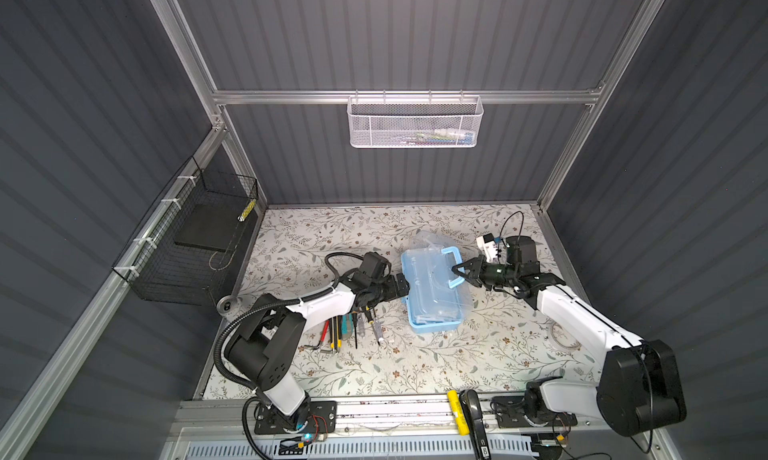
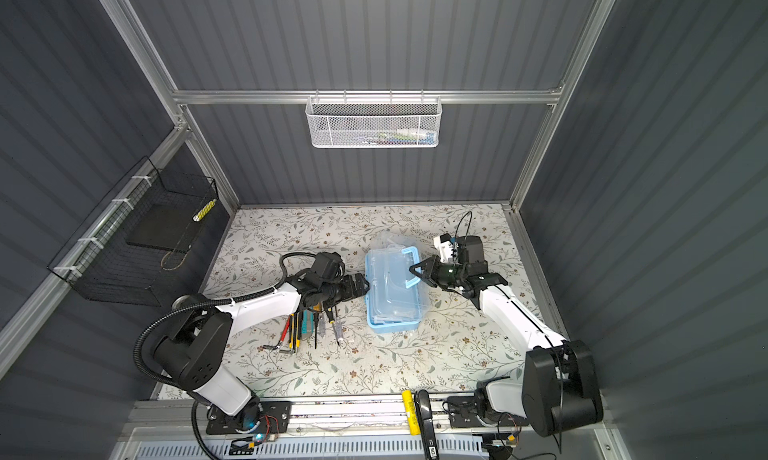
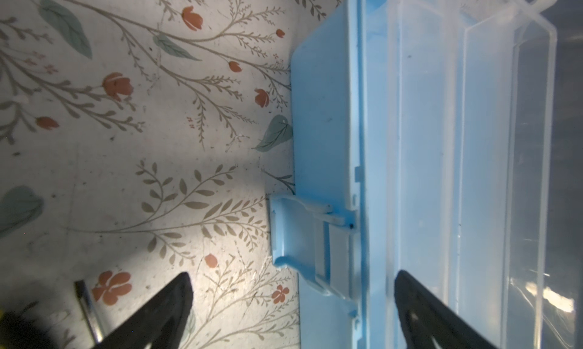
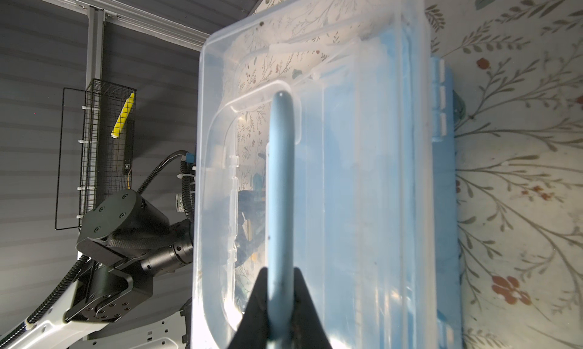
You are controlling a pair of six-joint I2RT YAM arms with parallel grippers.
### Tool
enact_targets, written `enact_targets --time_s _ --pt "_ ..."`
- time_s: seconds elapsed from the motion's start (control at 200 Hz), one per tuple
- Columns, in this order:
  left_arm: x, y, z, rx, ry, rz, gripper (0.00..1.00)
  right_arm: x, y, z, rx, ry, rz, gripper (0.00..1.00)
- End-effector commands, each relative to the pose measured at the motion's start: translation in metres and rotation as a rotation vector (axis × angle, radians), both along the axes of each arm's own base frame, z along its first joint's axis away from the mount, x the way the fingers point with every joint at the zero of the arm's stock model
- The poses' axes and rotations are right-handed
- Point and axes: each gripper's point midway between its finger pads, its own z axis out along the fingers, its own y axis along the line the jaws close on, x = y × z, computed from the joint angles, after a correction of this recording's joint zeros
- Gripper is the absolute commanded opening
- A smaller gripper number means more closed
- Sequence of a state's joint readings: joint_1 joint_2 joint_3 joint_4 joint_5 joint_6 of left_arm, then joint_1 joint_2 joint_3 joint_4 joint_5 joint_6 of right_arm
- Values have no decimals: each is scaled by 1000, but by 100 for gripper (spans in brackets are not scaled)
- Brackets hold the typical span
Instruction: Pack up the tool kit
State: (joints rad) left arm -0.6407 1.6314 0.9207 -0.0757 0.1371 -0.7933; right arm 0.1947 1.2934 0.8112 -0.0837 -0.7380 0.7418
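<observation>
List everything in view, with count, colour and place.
box: 1, light blue, mid-table
lid: 1, clear, on box, tilted up
handle: 1, blue, on lid
latch: 1, blue, box side, undone
tools: several, mixed colours, on table by left arm
white basket: 1, white, rear rail
black basket: 1, black, left wall
yellow item: 1, yellow, in black basket
table: 1, floral, under everything
left gripper: 1, black, open, by latch
right gripper: 1, black, shut on handle
</observation>
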Motion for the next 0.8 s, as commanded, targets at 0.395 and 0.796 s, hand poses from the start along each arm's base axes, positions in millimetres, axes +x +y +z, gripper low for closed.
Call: enact_targets --time_s 0.395,0.796 --pt "1 8 7 35 -20 19 100 2 -1 32 59 -95 20 0" --pt "3 -6 8 -6 -9 -22 99 4 -1 26 55 -83 13 0"
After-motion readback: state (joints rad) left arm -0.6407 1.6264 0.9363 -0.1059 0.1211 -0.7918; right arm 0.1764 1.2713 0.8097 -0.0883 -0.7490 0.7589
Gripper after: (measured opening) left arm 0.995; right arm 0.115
